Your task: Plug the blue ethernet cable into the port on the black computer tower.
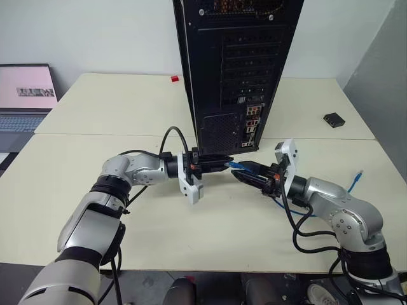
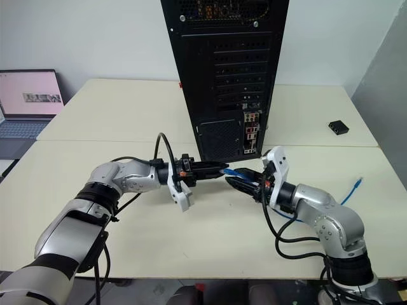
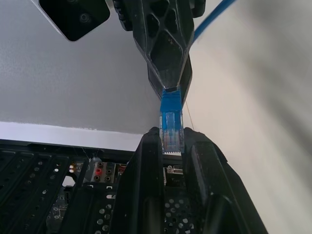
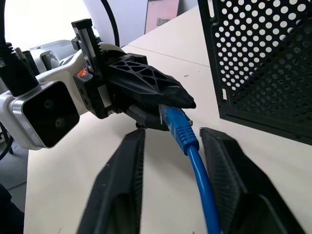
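The black computer tower (image 1: 241,63) stands upright on the table, rear panel towards me. Its connector cluster (image 1: 252,122) with red sockets sits low on the panel; I cannot pick out the port within it. My left gripper (image 1: 227,160) points right, just in front of the tower's base, shut on the clear-blue plug (image 3: 171,130) of the blue ethernet cable (image 4: 195,156). My right gripper (image 4: 170,139) faces it from the right, its fingers (image 4: 222,161) open on either side of the cord just behind the plug, not touching it. The cable trails right to its free end (image 1: 359,173).
A small black box (image 1: 334,119) lies at the table's far right. A tiny red object (image 1: 174,79) sits left of the tower. An open laptop (image 1: 25,95) stands at the far left. Black robot wires (image 1: 172,136) loop by the left wrist.
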You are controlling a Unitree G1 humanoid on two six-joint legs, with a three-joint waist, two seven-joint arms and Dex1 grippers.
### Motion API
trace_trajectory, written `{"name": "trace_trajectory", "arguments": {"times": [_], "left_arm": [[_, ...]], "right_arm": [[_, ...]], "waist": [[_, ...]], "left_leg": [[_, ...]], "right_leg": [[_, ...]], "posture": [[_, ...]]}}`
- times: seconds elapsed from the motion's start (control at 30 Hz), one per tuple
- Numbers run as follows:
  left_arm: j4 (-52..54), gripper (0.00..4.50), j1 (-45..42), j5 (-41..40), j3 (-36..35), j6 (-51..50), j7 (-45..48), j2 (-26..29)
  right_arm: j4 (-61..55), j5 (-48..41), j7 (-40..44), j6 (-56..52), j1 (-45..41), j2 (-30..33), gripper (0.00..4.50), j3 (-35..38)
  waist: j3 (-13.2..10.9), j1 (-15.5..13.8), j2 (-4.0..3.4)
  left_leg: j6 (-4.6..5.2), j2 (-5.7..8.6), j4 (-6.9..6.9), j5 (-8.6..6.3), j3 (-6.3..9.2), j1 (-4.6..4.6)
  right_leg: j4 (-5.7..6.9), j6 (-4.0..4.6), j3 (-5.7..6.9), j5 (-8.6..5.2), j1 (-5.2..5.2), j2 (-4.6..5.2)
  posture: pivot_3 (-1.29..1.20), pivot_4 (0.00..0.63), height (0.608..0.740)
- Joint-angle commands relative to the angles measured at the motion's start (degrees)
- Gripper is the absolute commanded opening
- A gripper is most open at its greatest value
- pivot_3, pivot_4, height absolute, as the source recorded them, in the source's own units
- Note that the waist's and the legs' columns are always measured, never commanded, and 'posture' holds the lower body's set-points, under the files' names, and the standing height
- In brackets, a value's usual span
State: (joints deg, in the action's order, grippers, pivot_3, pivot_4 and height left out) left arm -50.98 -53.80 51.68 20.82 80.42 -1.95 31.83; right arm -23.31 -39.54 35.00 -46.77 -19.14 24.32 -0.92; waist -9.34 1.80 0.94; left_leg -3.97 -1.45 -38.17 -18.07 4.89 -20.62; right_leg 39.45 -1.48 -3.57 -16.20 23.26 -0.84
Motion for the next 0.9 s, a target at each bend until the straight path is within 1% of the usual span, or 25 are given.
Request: {"name": "trace_trajectory", "arguments": {"times": [0.03,0.07,0.1,0.13,0.17,0.4,0.5,0.53,0.57,0.6,0.7,0.73,0.77,0.83,0.87,0.9], "left_arm": [[2.2,0.29,-1.5,0.4,0.8,-0.1,-2.5,0.9],[2.2,0.29,-1.6,0.5,1.0,-0.2,-2.9,1.0],[2.3,0.29,-1.6,0.6,1.1,-0.2,-3.2,1.0],[2.4,0.29,-1.6,0.8,1.3,-0.2,-3.6,1.1],[2.5,0.29,-1.6,0.8,1.4,-0.2,-3.8,1.2],[1.8,0.29,-1.6,-0.2,2.8,0.9,-4.2,1.0],[-0.3,0.29,-1.6,-3.7,3.6,2.7,-2.6,0.9],[-1.4,0.98,-1.8,-5.3,4.2,3.3,-1.6,0.8],[-2.1,1.03,-1.8,-6.5,4.5,3.8,-0.9,0.8],[-2.5,1.30,-1.9,-7.5,4.9,4.1,-0.2,0.8],[-4.2,1.87,-2.0,-10.5,6.4,5.0,2.6,1.0],[-4.2,2.16,-1.7,-11.4,6.3,4.6,3.2,1.1],[-4.5,2.28,-1.4,-12.8,6.2,4.1,3.9,1.1],[-6.2,2.65,-1.1,-17.0,6.6,2.7,7.1,1.1],[-7.4,2.87,-0.7,-20.4,7.2,1.9,10.1,1.1],[-8.2,2.89,-0.2,-23.8,7.6,0.7,13.2,1.1]], "right_arm": [[-0.9,-1.2,0.8,0.8,-1.4,-0.2,0.89,0.6],[-0.9,-1.3,0.9,0.7,-1.4,-0.2,0.63,0.6],[-0.9,-1.4,1.0,0.7,-1.3,-0.1,0.47,0.6],[-1.0,-1.4,1.0,0.6,-1.3,-0.1,0.19,0.6],[-1.1,-1.5,1.0,0.5,-1.2,-0.1,0.05,0.6],[-1.5,-1.9,1.2,0.2,-1.0,-0.1,0.01,0.5],[-1.7,-2.0,1.4,0.1,-0.9,-0.1,0.01,0.5],[-1.8,-1.9,1.4,0.0,-0.9,0.0,0.01,0.5],[-1.8,-1.9,1.5,0.0,-0.8,0.0,0.01,0.6],[-1.9,-1.9,1.5,0.0,-0.8,0.0,0.01,0.6],[-1.8,-1.5,1.6,0.3,-0.6,0.2,0.01,0.6],[-1.9,-1.4,1.5,0.5,-0.5,0.4,0.01,0.6],[-2.0,-1.3,1.4,0.6,-0.3,0.5,0.01,0.8],[-2.5,-1.1,1.1,0.8,0.4,0.8,0.01,1.1],[-2.9,-1.0,0.7,1.0,0.8,0.8,0.01,1.5],[-3.3,-1.0,0.3,1.1,1.2,0.9,0.01,1.8]], "waist": [[0.0,0.0,0.00],[0.0,0.0,0.00],[0.0,0.0,0.00],[0.0,0.0,0.00],[0.0,0.0,0.00],[0.0,0.0,0.00],[0.0,0.0,0.00],[0.0,0.0,0.00],[0.0,0.0,0.00],[0.0,0.0,0.00],[0.0,0.0,0.00],[0.0,0.0,0.00],[0.0,0.0,0.00],[0.0,0.0,0.00],[0.0,0.0,0.00],[0.0,0.0,0.00]], "left_leg": [[0.00,0.00,0.00,0.00,0.00,0.00],[0.00,0.00,0.00,0.00,0.00,0.00],[0.00,0.00,0.00,0.00,0.00,0.00],[0.00,0.00,0.00,0.00,0.00,0.00],[0.00,0.00,0.00,0.00,0.00,0.00],[0.00,0.00,0.00,0.00,0.00,0.00],[0.00,0.00,0.00,0.00,0.00,0.00],[0.00,0.00,0.00,0.00,0.00,0.00],[0.00,0.00,0.00,0.00,-0.01,0.00],[0.00,0.00,0.00,0.00,0.00,0.00],[0.00,0.00,0.00,0.00,0.00,-0.01],[0.00,0.00,0.00,0.00,0.00,-0.01],[0.00,0.00,0.00,0.00,0.00,0.00],[0.00,0.00,0.00,0.00,0.00,-0.01],[0.00,0.00,0.00,0.00,-0.01,0.00],[0.00,0.00,0.00,0.00,0.00,-0.01]], "right_leg": [[0.00,0.00,0.00,0.00,0.00,0.00],[0.00,0.00,0.00,0.00,0.00,0.00],[0.00,0.00,0.00,0.00,0.00,0.00],[0.00,0.00,0.00,0.00,0.00,0.00],[0.00,0.00,0.00,0.00,0.00,0.01],[0.01,0.00,0.00,0.00,0.01,0.01],[0.01,0.00,0.00,0.00,0.01,0.01],[0.01,0.00,0.00,0.00,0.01,0.01],[0.02,0.00,0.00,0.00,0.01,0.01],[0.01,0.00,0.00,0.00,0.01,0.01],[0.01,0.00,0.00,0.00,0.02,0.02],[0.01,0.00,0.00,0.00,0.02,0.02],[0.02,0.00,0.00,0.00,0.02,0.02],[0.02,0.00,0.01,0.00,0.02,0.01],[0.03,0.00,0.00,0.00,0.02,0.01],[0.03,0.00,0.01,0.00,0.02,0.01]], "posture": [[0.00,0.150,0.740],[0.00,0.150,0.740],[0.00,0.150,0.740],[0.00,0.150,0.740],[0.00,0.150,0.740],[0.00,0.150,0.740],[0.00,0.150,0.740],[0.00,0.150,0.740],[0.00,0.150,0.740],[0.00,0.150,0.740],[0.00,0.150,0.740],[0.00,0.150,0.740],[0.00,0.150,0.740],[0.00,0.150,0.740],[0.00,0.150,0.740],[0.00,0.150,0.740]]}}
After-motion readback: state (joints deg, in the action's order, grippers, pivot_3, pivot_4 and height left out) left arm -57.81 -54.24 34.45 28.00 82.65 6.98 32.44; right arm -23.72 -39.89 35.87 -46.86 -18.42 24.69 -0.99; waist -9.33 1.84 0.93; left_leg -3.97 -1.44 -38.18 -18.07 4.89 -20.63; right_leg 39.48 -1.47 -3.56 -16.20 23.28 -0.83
